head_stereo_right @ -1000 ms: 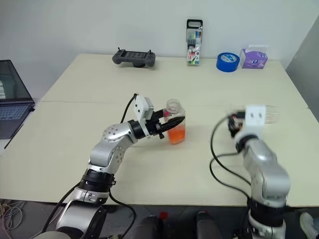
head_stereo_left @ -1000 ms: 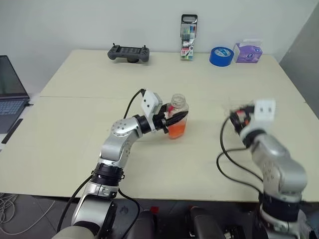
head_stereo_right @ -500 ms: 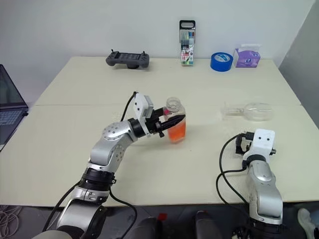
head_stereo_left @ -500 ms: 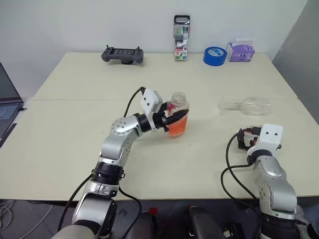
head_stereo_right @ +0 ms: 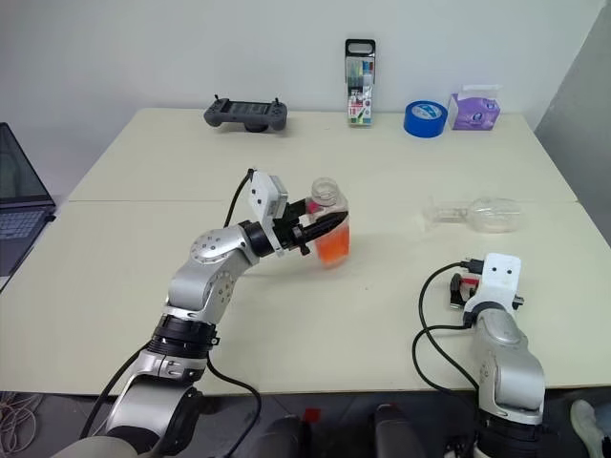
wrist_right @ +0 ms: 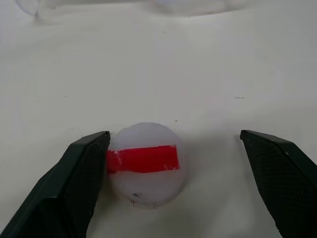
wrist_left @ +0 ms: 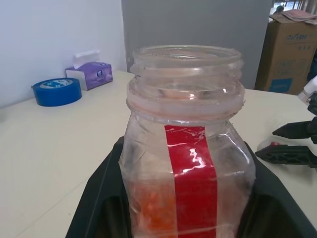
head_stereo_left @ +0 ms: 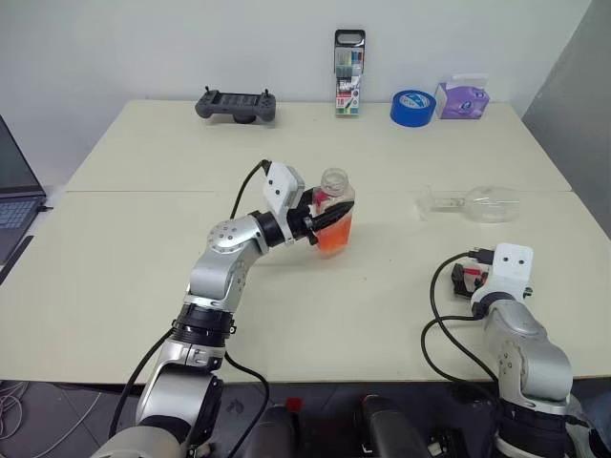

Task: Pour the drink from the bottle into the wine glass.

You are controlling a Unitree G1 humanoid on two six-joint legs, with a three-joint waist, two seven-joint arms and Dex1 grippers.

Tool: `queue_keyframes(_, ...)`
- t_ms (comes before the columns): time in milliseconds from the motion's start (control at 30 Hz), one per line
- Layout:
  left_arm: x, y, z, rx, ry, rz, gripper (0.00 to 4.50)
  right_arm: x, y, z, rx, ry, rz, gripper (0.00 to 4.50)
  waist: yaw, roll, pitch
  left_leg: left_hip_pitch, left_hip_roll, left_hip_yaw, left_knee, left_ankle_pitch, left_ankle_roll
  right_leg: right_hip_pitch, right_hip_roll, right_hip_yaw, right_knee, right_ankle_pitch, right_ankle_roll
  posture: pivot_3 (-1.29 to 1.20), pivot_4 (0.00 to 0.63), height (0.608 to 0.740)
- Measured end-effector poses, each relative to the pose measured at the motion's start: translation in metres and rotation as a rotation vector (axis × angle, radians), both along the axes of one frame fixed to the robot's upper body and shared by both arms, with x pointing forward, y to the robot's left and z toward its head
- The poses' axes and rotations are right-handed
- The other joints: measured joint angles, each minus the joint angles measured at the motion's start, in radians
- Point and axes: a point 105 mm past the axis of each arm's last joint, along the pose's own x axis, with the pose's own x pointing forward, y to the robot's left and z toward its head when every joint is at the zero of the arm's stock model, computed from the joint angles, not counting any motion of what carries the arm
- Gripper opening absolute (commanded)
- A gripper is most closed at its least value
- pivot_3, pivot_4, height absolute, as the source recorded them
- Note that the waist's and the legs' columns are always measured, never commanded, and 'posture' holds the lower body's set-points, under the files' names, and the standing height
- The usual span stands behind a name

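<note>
Half done at best: your left gripper (head_stereo_left: 323, 218) clamps the uncapped bottle (head_stereo_left: 334, 221), your right gripper (wrist_right: 178, 171) gapes around the cap (wrist_right: 144, 164), and the wine glass (head_stereo_left: 470, 202) lies toppled, unfilled.

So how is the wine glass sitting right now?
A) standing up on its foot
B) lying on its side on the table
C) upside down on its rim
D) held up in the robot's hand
B: the wine glass lies on its side on the table, apart from both grippers, while the left gripper holds the bottle upright.
</note>
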Motion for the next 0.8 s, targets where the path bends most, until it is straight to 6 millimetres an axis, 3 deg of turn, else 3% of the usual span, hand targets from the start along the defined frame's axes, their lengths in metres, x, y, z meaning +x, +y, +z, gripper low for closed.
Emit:
queue_keyframes(200, 0.002, 0.007, 0.001, 0.007, -0.005, 0.021, 1.85, 0.007, -0.019, 0.037, -0.155, -0.128, -0.083, 4.5, 0.001, 0.0, 0.0, -0.001, -0.001, 0.001, 0.0, 0.0, 0.0, 0.0, -0.001, 0.0, -0.001, 0.0, 0.0, 0.0, 0.15, 0.74)
queue_keyframes(300, 0.004, 0.014, 0.004, 0.001, -0.012, 0.048, 1.85, 0.009, -0.013, 0.041, -0.155, -0.159, -0.06, 4.5, 0.0, 0.0, 0.0, -0.001, 0.0, 0.001, 0.0, 0.0, 0.0, 0.0, -0.001, 0.0, 0.0, 0.0, 0.0, 0.0, 0.15, 0.74)
queue_keyframes(367, 0.007, 0.018, 0.006, -0.011, -0.014, 0.072, 1.85, 0.015, 0.003, 0.047, -0.149, -0.199, 0.018, 4.5, -0.002, 0.0, 0.0, 0.0, 0.0, 0.001, 0.0, 0.0, 0.0, 0.0, 0.0, 0.0, 0.0, 0.0, 0.0, 0.0, 0.15, 0.74)
queue_keyframes(433, 0.011, 0.025, 0.009, -0.029, -0.012, 0.11, 1.85, 0.023, 0.029, 0.063, -0.122, -0.268, 0.166, 4.5, -0.005, 0.0, 0.0, 0.0, 0.0, 0.0, 0.0, 0.0, 0.0, 0.0, 0.0, 0.0, 0.0, 0.0, 0.0, 0.0, 0.15, 0.74)
queue_keyframes(533, 0.025, 0.05, 0.012, -0.043, -0.004, 0.217, 1.85, 0.025, 0.092, 0.088, -0.102, -0.341, 0.531, 4.5, -0.01, 0.0, 0.0, 0.0, 0.0, -0.001, 0.0, 0.0, 0.0, 0.0, 0.002, -0.002, 0.0, 0.0, 0.0, 0.0, 0.15, 0.74)
queue_keyframes(733, 0.048, 0.128, 0.017, -0.074, -0.008, 0.555, 1.85, -0.012, 0.203, 0.088, -0.029, -0.281, 1.177, 4.5, -0.011, 0.0, 0.0, -0.001, 0.001, -0.005, 0.0, 0.0, 0.0, 0.0, 0.001, -0.004, 0.0, 0.0, 0.0, 0.0, 0.15, 0.74)
queue_keyframes(800, 0.051, 0.146, 0.015, -0.095, -0.003, 0.64, 1.85, -0.017, 0.221, 0.094, -0.015, -0.296, 1.261, 4.5, -0.009, 0.0, 0.0, -0.001, 0.0, -0.006, 0.001, 0.0, 0.0, 0.0, -0.001, -0.004, 0.0, 0.0, 0.0, 0.0, 0.15, 0.74)
